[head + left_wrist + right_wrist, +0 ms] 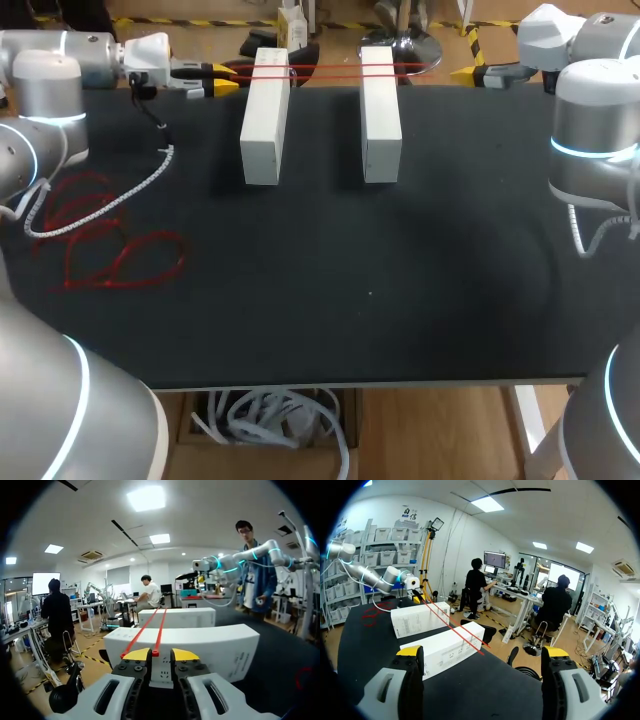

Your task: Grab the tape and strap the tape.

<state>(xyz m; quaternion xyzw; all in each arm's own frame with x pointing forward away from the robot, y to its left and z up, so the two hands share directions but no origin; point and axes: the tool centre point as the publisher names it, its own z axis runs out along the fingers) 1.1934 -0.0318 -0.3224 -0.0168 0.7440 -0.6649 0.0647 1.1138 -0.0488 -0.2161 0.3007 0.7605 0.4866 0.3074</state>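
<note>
Red tape (325,67) across 2 white blocks (266,115), at left claw (225,79)

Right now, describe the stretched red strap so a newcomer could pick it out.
On the black table, find the two white blocks side by side at the far edge. The red strap crosses both tops, its end at the jaws of the left arm. Unlike the loose red straps tangled at the table's left, it is pulled into two straight lines.
</note>
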